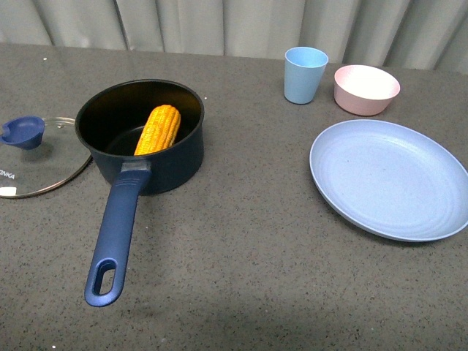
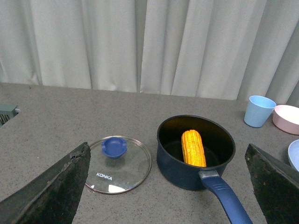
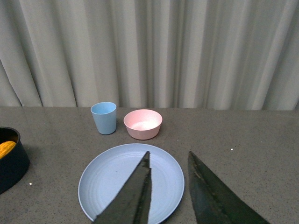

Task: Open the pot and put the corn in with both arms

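A yellow-orange cob of corn [image 1: 158, 129] lies tilted inside the open navy saucepan [image 1: 168, 164] on a speckled grey table [image 1: 248, 278], one end propped against the far wall, the other on the black floor of the pan. The saucepan's long blue handle [image 1: 115, 241] runs out toward 7 o'clock in the front view. Its glass lid [image 1: 40, 164], blue knob up, lies flat on the table at the pan's 9 o'clock, its rim just beside the pan wall.

The left gripper [image 2: 168, 196] hangs with fingers spread wide and empty; in its wrist view the saucepan and corn sit between and beyond the two fingers [image 2: 51, 191], apart from both.

The right gripper [image 3: 170, 191] hovers over a pale blue plate [image 3: 107, 182], its fingers close together with a narrow gap and nothing between them; the saucepan shows only at the edge of that view, well apart. A blue cup [image 1: 305, 74] and pink bowl [image 1: 366, 89] stand at the plate's 12 o'clock.
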Controlling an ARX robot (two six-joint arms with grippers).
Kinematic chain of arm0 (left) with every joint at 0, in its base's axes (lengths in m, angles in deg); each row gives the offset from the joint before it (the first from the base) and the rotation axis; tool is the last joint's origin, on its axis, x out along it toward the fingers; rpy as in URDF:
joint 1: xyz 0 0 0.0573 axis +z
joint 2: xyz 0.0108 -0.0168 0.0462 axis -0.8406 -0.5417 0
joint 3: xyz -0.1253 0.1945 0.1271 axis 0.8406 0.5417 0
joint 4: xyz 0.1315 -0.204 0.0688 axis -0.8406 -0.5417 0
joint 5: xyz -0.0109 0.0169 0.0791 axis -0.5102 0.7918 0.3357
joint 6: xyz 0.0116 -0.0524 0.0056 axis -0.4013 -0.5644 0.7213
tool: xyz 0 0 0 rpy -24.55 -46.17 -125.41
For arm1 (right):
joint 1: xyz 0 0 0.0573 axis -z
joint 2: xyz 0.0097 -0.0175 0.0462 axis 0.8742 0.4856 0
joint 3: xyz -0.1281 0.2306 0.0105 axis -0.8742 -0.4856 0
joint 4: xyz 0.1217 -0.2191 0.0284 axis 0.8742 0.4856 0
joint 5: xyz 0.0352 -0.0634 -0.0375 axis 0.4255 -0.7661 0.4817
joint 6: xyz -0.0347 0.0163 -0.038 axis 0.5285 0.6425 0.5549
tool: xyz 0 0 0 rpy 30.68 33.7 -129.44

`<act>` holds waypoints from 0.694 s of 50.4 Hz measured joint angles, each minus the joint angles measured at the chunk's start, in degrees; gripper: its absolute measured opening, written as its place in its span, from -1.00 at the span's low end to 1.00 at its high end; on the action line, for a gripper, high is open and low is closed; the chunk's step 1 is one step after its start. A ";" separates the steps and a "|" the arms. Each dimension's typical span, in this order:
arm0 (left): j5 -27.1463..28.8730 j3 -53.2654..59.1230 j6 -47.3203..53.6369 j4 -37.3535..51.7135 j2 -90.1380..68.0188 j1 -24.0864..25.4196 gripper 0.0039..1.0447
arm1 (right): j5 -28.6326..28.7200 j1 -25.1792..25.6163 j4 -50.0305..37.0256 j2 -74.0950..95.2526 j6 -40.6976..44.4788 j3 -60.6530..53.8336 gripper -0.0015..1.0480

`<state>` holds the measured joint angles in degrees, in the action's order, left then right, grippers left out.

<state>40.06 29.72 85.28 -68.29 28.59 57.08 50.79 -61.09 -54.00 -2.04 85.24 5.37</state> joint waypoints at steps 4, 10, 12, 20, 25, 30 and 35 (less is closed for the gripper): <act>0.00 0.00 0.00 0.00 0.00 0.00 0.88 | 0.00 0.00 0.00 0.00 0.00 0.00 -0.25; 0.00 0.00 0.00 -0.02 0.00 0.00 0.88 | -0.02 0.00 0.00 0.00 0.00 0.00 0.09; 0.00 0.00 0.00 -0.02 0.00 0.00 0.88 | -0.02 0.00 0.00 0.00 0.00 0.00 0.19; 0.00 0.00 0.00 0.00 0.00 0.00 0.88 | 0.00 0.00 0.00 0.00 0.00 0.00 0.67; 0.00 0.00 0.00 0.00 0.00 0.00 0.88 | -0.02 0.00 0.00 0.00 -0.07 0.00 0.86; 0.00 0.00 0.00 0.00 0.00 0.00 0.88 | -0.02 0.00 0.00 0.00 -0.02 0.00 0.82; 0.00 0.00 0.00 -0.02 0.00 0.00 0.88 | -0.02 0.00 0.00 0.00 -0.02 0.00 0.82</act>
<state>40.06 29.72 85.28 -68.31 28.59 57.08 50.77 -61.09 -54.00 -2.04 85.22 5.37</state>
